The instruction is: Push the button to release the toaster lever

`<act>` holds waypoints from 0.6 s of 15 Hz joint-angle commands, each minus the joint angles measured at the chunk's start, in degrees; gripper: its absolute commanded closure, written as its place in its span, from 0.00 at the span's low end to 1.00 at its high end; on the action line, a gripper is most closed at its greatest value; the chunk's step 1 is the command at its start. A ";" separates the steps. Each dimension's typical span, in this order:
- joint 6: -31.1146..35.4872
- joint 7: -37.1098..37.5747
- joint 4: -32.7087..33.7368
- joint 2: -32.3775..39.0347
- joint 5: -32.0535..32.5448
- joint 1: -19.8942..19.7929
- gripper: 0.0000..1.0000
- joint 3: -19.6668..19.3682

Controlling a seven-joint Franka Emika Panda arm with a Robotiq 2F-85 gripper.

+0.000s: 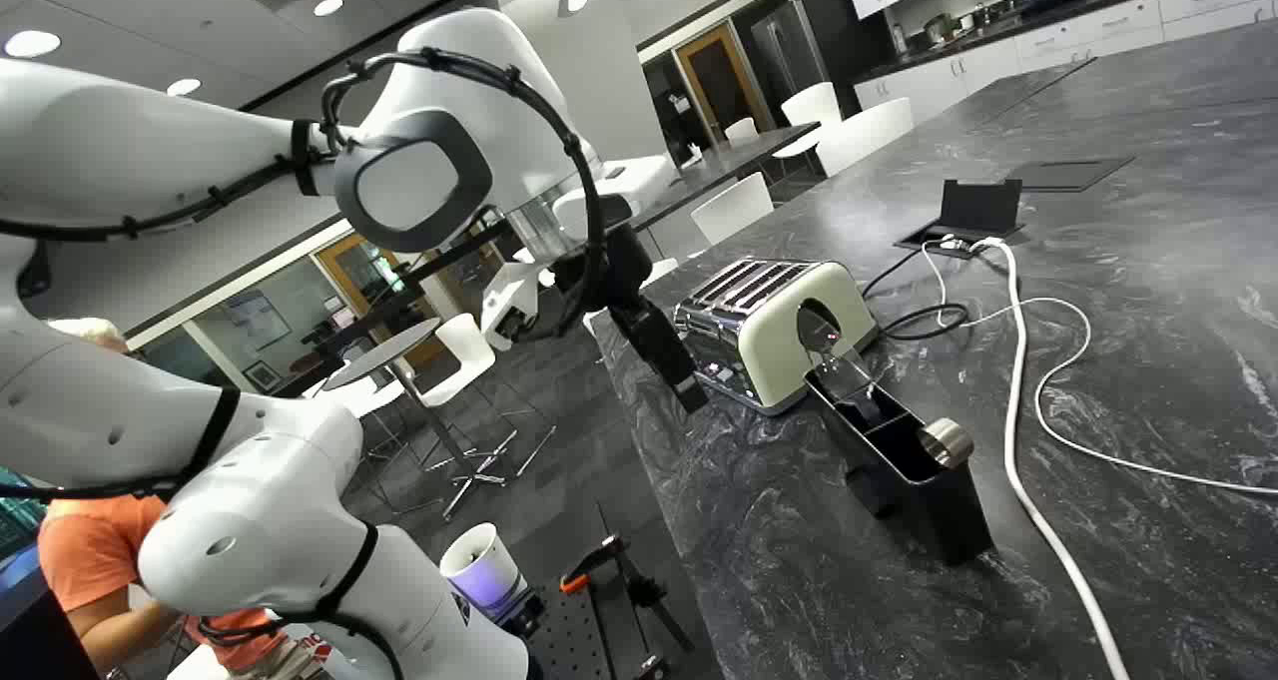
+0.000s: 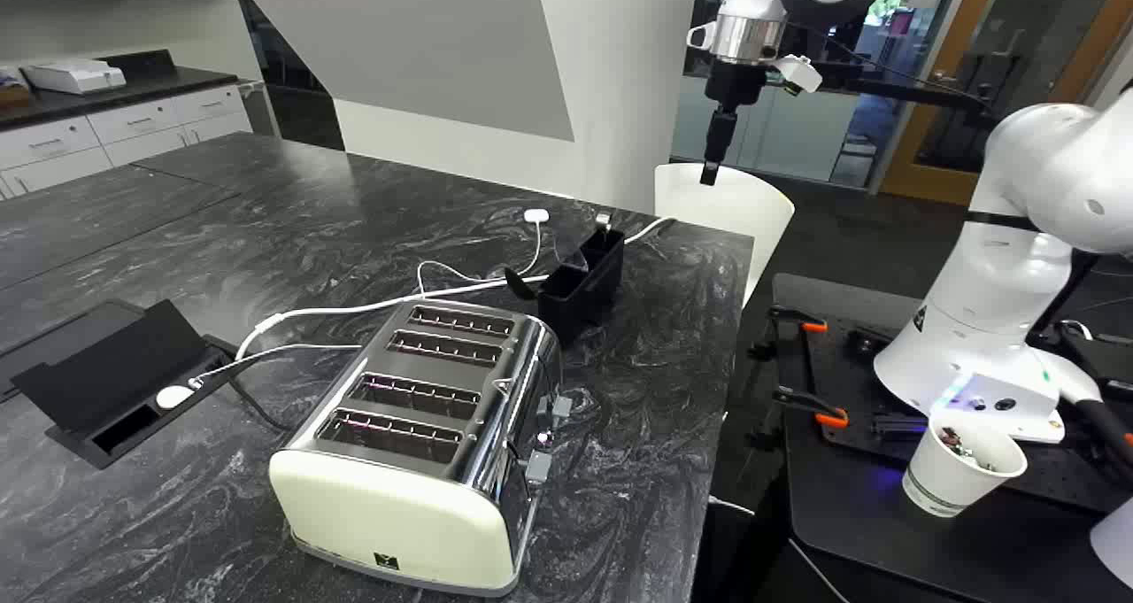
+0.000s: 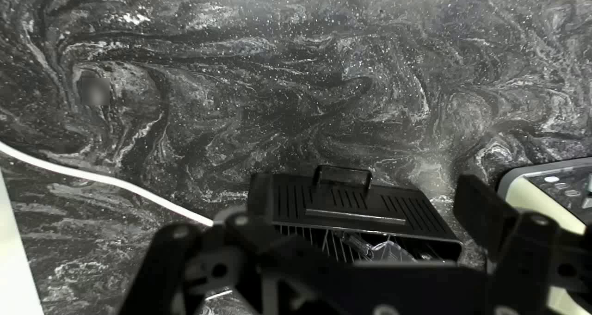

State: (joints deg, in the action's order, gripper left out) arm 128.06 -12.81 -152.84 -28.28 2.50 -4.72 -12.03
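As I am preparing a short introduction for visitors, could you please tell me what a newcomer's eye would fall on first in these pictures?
The cream toaster would probably catch the eye first, large on the dark table in an exterior view. Next comes the white robot arm filling the left of an exterior view, with an orange-shirted person partly hidden behind it. In the wrist view, the open gripper partly hides a black box.

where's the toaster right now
In an exterior view, the toaster stands lower left of centre on the dark counter, the black caddy just beyond its far right corner.
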 commanded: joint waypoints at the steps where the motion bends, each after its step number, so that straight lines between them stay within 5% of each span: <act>1: -0.11 -0.31 0.07 0.06 -0.41 -0.66 0.00 0.66; 5: -0.39 0.15 0.21 0.46 -0.45 -0.32 0.00 1.16; 9: 3.89 2.18 -3.09 0.52 -3.82 4.31 0.00 5.75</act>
State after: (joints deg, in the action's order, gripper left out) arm 128.06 -12.80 -153.40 -28.10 1.04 -3.22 -9.66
